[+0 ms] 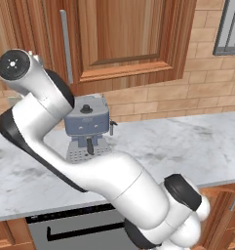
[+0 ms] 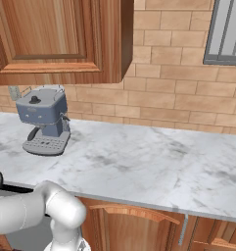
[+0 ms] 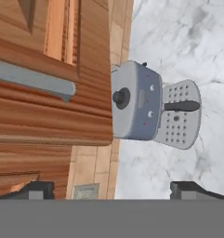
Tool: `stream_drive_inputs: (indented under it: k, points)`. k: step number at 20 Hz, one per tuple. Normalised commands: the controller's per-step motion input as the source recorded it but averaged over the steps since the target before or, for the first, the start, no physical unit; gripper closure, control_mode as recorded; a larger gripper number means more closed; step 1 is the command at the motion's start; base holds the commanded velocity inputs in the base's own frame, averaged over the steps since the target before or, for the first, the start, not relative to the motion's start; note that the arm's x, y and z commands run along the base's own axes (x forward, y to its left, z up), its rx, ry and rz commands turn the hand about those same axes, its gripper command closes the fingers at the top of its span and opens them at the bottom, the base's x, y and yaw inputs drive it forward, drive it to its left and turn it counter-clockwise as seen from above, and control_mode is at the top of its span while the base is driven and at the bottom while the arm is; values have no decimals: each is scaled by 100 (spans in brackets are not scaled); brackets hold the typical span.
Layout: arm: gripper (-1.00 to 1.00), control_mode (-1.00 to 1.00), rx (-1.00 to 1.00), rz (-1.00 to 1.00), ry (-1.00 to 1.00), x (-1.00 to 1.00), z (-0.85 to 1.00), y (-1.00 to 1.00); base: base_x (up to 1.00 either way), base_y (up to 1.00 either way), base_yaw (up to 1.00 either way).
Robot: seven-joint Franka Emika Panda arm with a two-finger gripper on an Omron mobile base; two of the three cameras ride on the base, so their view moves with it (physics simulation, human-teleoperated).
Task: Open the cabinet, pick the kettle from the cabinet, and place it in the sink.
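The cabinet is a reddish-brown wall unit with its raised-panel door closed and a long silver bar handle along the door's left edge. In the hand view the same door sits on the left with the handle lying across it. My gripper is open, its two dark fingertips spread wide with nothing between them, a short way off the door's lower corner. The kettle is hidden and the sink is out of view.
A blue-grey espresso machine stands on the marble counter under the cabinet, close to my raised arm. A grey appliance front sits below the counter edge. A window is at the far right, with open counter below it.
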Motion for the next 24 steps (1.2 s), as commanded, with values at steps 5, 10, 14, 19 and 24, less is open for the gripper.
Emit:
stream_drive_inputs:
  k: [5, 10, 14, 19, 24]
  points:
    - [-100, -100, 17, -19, 0, 10, -14, -12, 0, 0, 0]
    - [-100, -100, 9, -8, -4, 9, -24, -4, 0, 0, 0]
    - [-100, -100, 8, -12, -13, 0, -27, 18, 0, 0, 0]
    - [-100, -100, 8, -12, -15, 3, -16, 17, 0, 0, 0]
    - [-100, -100, 8, -11, -14, 0, -16, 24, 0, 0, 0]
